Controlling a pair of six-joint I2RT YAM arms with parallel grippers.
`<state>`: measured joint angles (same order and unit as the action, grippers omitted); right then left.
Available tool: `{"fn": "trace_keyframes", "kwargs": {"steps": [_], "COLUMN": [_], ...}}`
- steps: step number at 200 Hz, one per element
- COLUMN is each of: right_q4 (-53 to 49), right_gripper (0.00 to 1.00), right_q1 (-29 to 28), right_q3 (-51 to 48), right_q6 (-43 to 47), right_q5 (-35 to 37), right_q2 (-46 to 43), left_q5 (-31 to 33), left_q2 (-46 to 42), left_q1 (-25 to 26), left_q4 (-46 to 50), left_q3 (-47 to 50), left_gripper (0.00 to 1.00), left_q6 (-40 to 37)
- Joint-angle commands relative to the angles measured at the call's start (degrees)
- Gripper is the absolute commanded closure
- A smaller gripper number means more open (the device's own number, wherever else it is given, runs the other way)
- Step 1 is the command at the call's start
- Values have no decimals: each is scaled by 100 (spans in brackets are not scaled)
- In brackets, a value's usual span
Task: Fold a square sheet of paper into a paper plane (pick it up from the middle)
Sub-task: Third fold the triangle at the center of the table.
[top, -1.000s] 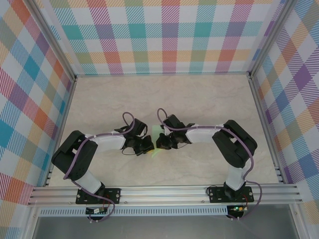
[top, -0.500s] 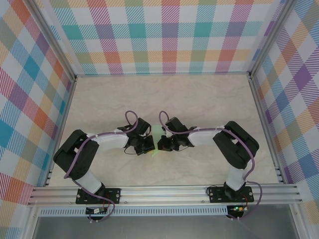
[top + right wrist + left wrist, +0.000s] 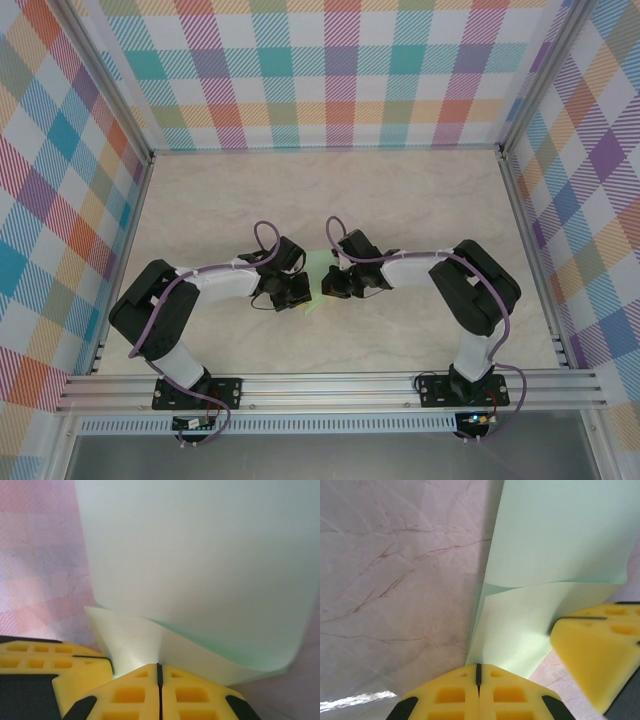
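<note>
The square sheet of paper [image 3: 555, 535], pale mint green, is folded over on itself into layers and lies between my two grippers on the table's middle [image 3: 317, 266]. Whether it has a paper plane's shape I cannot tell. My left gripper [image 3: 478, 667] is shut on the paper's lower edge, and from above it sits left of the paper [image 3: 303, 290]. My right gripper [image 3: 159, 666] is shut on a creased corner of the paper [image 3: 200, 555], just right of the left one [image 3: 328, 285]. Each wrist view catches the other gripper's yellow fingers [image 3: 600, 650] close by.
The marble-patterned tabletop [image 3: 420, 200] lies under the paper. Checked walls [image 3: 330, 70] close in the back and both sides. A metal rail [image 3: 330, 388] with the arm bases runs along the near edge.
The right wrist has drifted slightly to the right, still pinching the paper. The right jaws stayed closed on it.
</note>
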<state>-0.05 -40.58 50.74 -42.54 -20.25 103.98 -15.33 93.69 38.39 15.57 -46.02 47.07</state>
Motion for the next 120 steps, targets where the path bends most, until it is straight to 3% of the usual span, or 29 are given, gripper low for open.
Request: {"fn": "trace_keyframes", "kwargs": {"steps": [1,60,120], "right_q4": [-273,-682,-481], "right_gripper": [93,94,93], "right_q1": [307,768,461], "right_q3": [-56,94,75], "right_q6": [161,421,282], "right_q5": [474,828,473], "right_q2": [-36,-150,-695], "left_q5": [859,830,799], "left_q2": [487,508,505], "left_q1": [17,27,37], "left_q4": [1078,1016,989], "left_q3": [360,367,339], "left_gripper": [100,100,100], "left_q6": [-106,-126,-104]}}
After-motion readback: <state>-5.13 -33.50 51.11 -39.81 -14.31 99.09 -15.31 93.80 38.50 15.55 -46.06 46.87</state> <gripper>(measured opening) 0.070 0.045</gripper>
